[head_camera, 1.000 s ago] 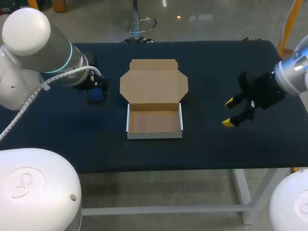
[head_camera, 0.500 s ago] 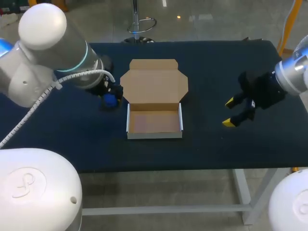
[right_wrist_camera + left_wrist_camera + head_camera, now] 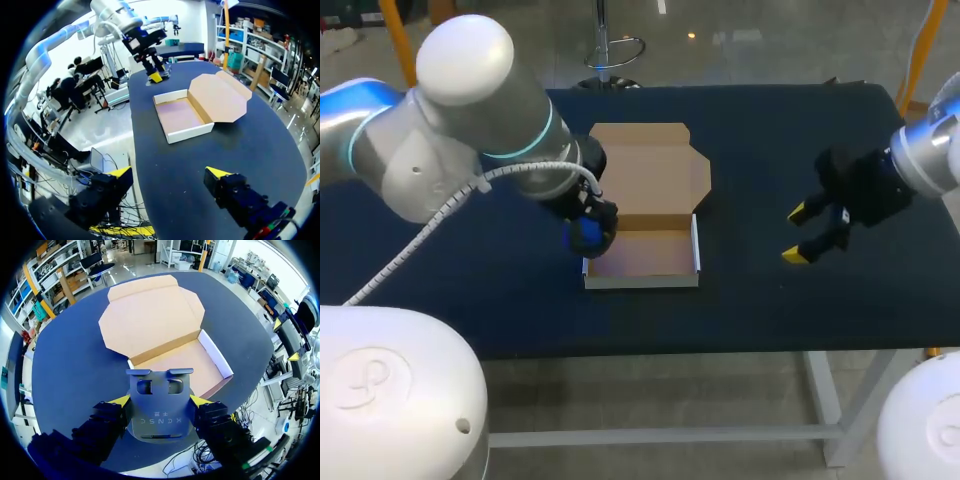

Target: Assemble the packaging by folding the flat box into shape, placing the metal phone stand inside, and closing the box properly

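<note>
A grey, apparently metal stand was pinched by the left tool beside the open box, the right tool spread.

phone stand at box's left corner, lid behind

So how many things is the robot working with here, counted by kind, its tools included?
Cardboard box: 1, open, its lid leaning back.
Metal phone stand: 1, gripped in the left tool.
Tools: 2, the left tool and the right tool, which is open and empty.
Total: 4.
</note>
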Action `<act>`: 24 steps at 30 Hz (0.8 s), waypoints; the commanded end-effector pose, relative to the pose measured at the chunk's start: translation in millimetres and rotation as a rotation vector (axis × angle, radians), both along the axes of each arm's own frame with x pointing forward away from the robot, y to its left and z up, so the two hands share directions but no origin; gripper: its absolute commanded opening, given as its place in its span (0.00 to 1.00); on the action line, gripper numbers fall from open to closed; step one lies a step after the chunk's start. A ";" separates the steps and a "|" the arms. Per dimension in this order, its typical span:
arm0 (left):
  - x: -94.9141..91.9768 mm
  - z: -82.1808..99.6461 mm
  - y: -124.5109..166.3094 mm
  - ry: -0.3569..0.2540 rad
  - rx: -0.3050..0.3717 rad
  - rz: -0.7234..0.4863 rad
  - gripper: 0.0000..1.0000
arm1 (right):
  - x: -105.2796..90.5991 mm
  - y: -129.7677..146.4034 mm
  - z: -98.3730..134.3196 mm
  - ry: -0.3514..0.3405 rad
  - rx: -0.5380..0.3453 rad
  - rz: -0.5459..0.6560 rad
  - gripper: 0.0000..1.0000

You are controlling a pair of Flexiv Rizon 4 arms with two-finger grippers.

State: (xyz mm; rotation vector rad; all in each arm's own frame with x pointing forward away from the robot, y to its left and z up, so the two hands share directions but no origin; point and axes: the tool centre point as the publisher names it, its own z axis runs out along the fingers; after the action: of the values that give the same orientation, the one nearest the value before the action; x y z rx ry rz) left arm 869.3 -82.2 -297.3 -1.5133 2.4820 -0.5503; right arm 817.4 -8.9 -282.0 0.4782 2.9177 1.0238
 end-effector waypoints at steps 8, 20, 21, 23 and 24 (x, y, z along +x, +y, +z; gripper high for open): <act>8.5 -29.0 -43.5 0.029 0.028 -0.083 0.00 | -0.5 -1.2 0.8 0.000 0.004 0.002 1.00; 11.6 -56.7 -70.2 0.053 0.053 -0.136 0.00 | -0.5 -1.2 0.8 0.000 0.004 0.002 1.00; 11.1 -59.0 -72.3 0.059 0.055 -0.142 0.00 | -0.5 -1.2 0.8 0.000 0.004 0.002 1.00; 9.6 -63.4 -75.9 0.054 0.061 -0.148 0.00 | -0.5 -1.2 0.8 0.000 0.004 0.002 1.00; 9.1 -65.9 -78.4 0.059 0.064 -0.154 0.00 | -0.5 -1.2 0.8 0.000 0.004 0.002 1.00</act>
State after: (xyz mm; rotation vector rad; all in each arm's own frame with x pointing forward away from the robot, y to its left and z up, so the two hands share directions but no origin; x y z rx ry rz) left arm 875.5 -148.9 -354.8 -1.3419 2.6528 -0.4741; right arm 817.2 -9.2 -282.1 0.4785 2.9168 1.0244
